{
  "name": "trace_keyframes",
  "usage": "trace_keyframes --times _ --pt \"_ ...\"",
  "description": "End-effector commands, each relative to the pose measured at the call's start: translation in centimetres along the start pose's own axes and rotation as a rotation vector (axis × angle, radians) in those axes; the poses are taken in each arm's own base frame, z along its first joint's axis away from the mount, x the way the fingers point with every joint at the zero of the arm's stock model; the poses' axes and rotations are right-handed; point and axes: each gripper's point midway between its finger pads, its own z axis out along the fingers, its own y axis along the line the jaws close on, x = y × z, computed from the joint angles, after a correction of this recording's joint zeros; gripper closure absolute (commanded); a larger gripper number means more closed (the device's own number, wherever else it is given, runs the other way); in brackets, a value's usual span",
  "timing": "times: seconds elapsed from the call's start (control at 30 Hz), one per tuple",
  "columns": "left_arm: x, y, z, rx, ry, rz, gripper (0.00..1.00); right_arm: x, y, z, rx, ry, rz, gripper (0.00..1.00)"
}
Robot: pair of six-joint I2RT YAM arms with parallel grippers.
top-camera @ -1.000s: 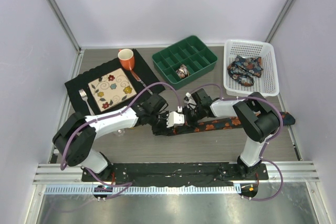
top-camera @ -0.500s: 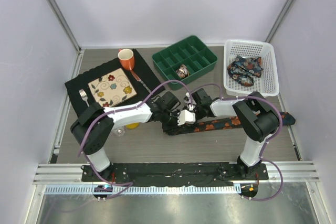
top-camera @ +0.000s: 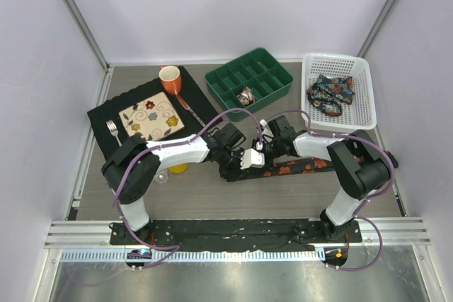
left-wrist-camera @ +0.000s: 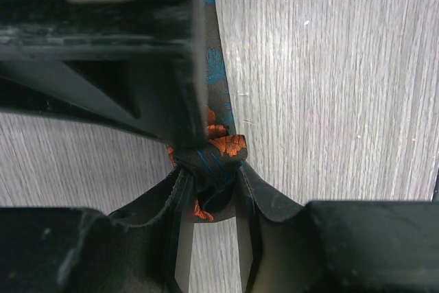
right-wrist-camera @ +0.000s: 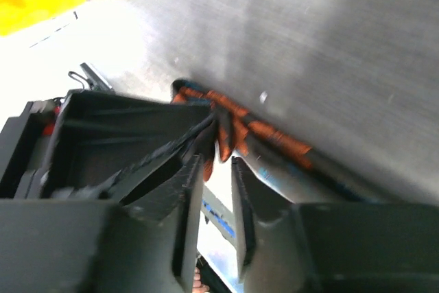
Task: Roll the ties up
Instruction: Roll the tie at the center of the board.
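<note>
The jaws of the right gripper point(right-wrist-camera: 216, 159) have just parted, releasing the tie point(top-camera: 301, 168), which lies along the desk point(top-camera: 212, 199). The left gripper point(left-wrist-camera: 210, 176) pinches its rolled end, so the roll probably depends on this grip alone.

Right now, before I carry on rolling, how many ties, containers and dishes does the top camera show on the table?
Ties: 3 - flat strip, coil, tangled bundle, counted as one
Containers: 2 - green organizer, white basket
Dishes: 2 - orange mug, plate
Total: 7
</note>
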Motion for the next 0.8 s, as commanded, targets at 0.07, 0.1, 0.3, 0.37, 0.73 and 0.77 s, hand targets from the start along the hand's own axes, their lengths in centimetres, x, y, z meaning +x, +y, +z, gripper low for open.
trace_keyframes --times 0.07,0.1,0.3,0.37,0.73,0.77 --pt "1.5 -0.8 0.8 0.051 0.059 -0.032 0.71 0.2 2.3 -1.7 -0.069 -0.028 -0.062 0.64" --pt "1.4 -0.9 0.9 0.055 0.059 -0.032 0.71 0.0 2.5 -1.7 -0.077 -0.029 -0.064 0.64" --pt "1.2 -0.8 1.1 0.061 0.058 -0.032 0.70 0.2 2.6 -0.9 -0.111 0.010 -0.080 0.63" --pt "1.3 -0.8 1.1 0.065 0.060 -0.036 0.71 0.0 2.1 -0.2 -0.101 0.016 -0.077 0.64" --pt "1.5 -1.1 1.1 0.075 0.062 -0.030 0.70 -0.5 0.2 0.6 -0.037 0.004 -0.078 0.91" --pt "1.5 -1.1 1.2 0.077 0.062 -0.031 0.70 -0.8 0.0 0.4 -0.031 -0.006 -0.075 0.99"
